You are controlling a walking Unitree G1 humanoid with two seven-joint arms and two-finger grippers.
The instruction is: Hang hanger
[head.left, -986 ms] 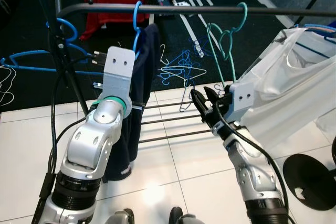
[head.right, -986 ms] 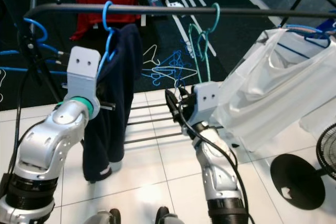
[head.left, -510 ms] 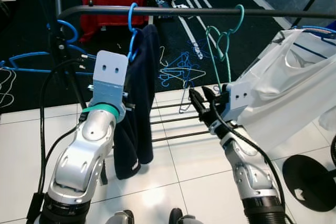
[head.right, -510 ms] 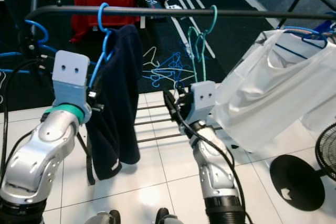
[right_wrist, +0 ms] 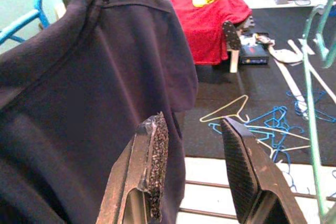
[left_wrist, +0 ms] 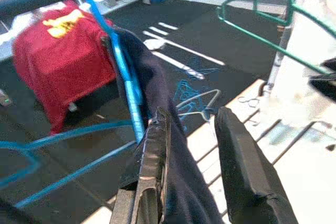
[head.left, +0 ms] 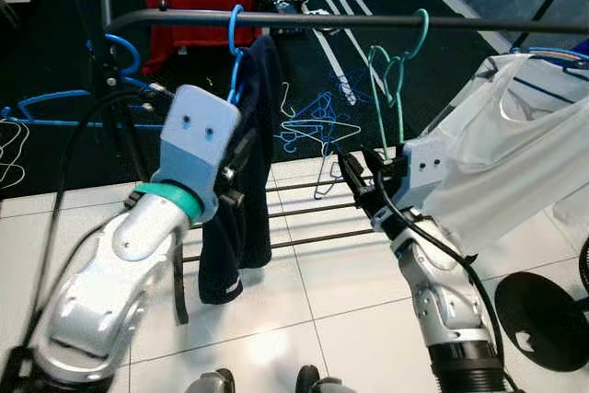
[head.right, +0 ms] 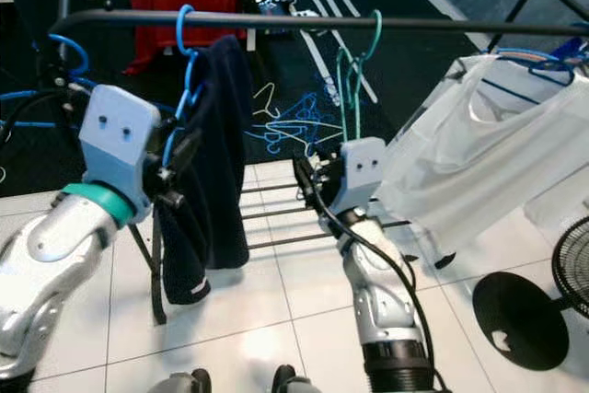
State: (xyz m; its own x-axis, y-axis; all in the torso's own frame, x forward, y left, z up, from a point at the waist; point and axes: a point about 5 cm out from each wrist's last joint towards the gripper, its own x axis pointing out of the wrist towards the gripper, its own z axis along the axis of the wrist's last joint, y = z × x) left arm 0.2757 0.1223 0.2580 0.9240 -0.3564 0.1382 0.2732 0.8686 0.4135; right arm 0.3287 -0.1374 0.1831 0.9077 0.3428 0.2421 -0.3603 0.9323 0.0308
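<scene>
Left end effector (left_wrist: 189,145) parted, astride dark garment (head.left: 247,181) edge | right end effector (right_wrist: 197,166) parted, empty

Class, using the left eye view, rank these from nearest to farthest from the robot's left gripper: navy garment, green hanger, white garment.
1. Navy garment: right at the left gripper, on the blue hanger.
2. Green hanger: mid-rail, to its right.
3. White garment: far right of the rail.
</scene>
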